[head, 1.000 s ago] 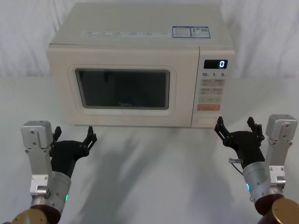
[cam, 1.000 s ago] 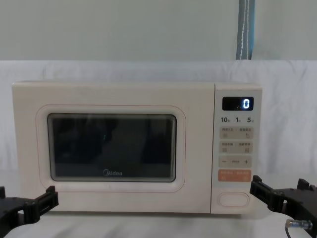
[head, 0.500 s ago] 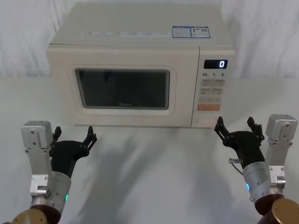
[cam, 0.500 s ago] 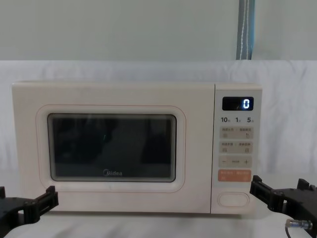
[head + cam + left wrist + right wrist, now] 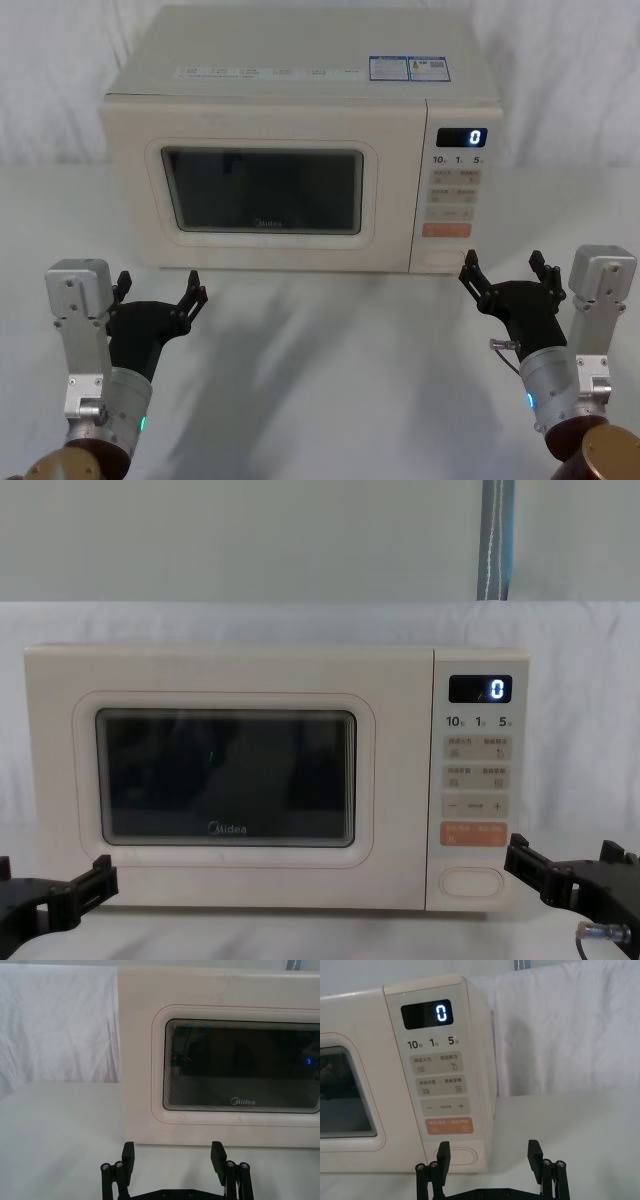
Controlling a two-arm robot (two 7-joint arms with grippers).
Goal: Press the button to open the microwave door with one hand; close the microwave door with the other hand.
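The cream microwave stands at the back of the table. Its door (image 5: 262, 190) (image 5: 225, 778) (image 5: 240, 1070), with a dark glass window, is flush and closed. The pill-shaped button (image 5: 447, 262) (image 5: 471, 881) (image 5: 456, 1155) sits at the foot of the keypad panel, below an orange key (image 5: 473, 833). My left gripper (image 5: 160, 287) (image 5: 172, 1152) (image 5: 50, 880) hovers open in front of the door's lower left, holding nothing. My right gripper (image 5: 503, 268) (image 5: 487, 1149) (image 5: 565, 860) is open too, just right of the button and a little in front of it, touching nothing.
A white cloth hangs as a backdrop behind the microwave. The display (image 5: 480, 689) reads 0. Bare tabletop lies between the two grippers and the microwave front.
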